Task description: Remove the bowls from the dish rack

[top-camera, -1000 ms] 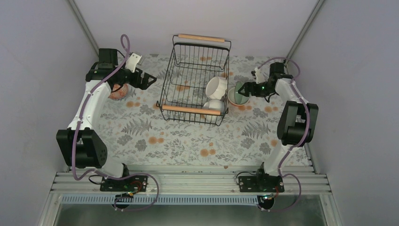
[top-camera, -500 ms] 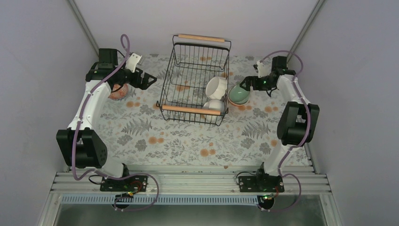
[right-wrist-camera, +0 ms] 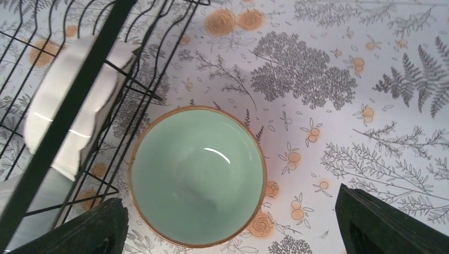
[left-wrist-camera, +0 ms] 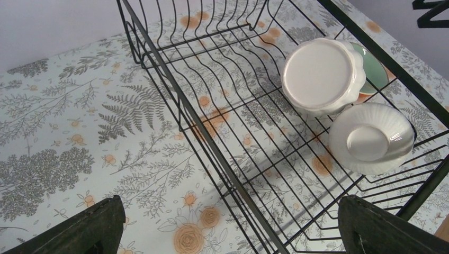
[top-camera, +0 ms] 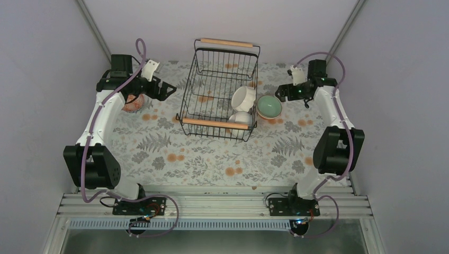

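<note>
The glossy mint-green ceramic bowl (right-wrist-camera: 197,174) and a pinkish-orange bowl (top-camera: 131,107) sit on the floral table (top-camera: 212,159) outside the black wire dish rack (top-camera: 215,123), while a larger white bowl (top-camera: 244,98) and a smaller white bowl (top-camera: 241,117) are left inside, with the left fingers (left-wrist-camera: 79,227) and right fingers (right-wrist-camera: 381,222) spread wide, gripping nothing.

I saw the table (top-camera: 212,159), covered in a fern-and-flower print. On it, the black wire dish rack (top-camera: 215,123) sat just ahead of my left pincer (top-camera: 169,90). A mint-green bowl (right-wrist-camera: 197,174) stood upright under my right pincer (top-camera: 279,93), beside the rack. A pinkish-orange bowl (top-camera: 132,106) lay behind the left pincer.
</note>
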Available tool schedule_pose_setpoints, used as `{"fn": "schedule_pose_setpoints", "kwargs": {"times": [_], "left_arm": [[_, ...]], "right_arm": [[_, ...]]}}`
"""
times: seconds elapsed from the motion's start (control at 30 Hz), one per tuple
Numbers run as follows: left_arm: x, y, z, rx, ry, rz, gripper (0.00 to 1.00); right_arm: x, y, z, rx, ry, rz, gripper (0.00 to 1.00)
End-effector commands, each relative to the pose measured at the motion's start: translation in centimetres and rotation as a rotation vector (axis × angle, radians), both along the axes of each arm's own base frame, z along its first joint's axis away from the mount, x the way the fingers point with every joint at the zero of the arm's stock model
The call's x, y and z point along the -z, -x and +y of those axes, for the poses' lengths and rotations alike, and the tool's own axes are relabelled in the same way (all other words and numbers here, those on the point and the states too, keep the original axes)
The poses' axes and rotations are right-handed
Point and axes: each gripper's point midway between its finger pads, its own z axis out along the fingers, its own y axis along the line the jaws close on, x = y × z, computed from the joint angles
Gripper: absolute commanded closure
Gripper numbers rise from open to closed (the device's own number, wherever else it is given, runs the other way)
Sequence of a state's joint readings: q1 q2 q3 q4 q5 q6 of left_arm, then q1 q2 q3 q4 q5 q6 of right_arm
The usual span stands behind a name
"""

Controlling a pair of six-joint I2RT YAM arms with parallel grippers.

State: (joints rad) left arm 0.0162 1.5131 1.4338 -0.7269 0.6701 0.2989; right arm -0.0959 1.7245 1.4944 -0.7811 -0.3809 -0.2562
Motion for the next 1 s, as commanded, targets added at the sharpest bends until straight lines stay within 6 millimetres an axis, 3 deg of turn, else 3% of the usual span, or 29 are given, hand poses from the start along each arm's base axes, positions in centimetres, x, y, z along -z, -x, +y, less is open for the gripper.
{"fn": "schedule_pose_setpoints", "kwargs": {"times": [0.0, 0.27, 0.47, 0.77, 0.97], "left_arm": [[-1.7, -0.3, 0.7, -0.019, -0.014, -0.05, 0.0], [-2.4, -2.0, 5.9, -0.176, -0.189, -0.086, 0.0], [-0.7, -2.3, 10.1, -0.246, -0.32, -0.061, 0.0], [6.1, 0.0, 13.4, -0.175, -0.469, 0.022, 0.0], [7.8, 0.6, 15.1, -0.195, -0.49, 0.047, 0.0]], "right_arm": [[-3.8, 1.1, 1.5, -0.057, 0.051, -0.096, 0.05], [-8.4, 2.4, 5.0, -0.124, 0.084, -0.184, 0.04], [-10.2, 2.3, 6.8, -0.15, 0.117, -0.227, 0.04], [-11.1, 1.7, 10.5, -0.215, 0.141, -0.239, 0.04], [-8.8, 1.3, 14.6, -0.299, 0.198, -0.149, 0.04]]}}
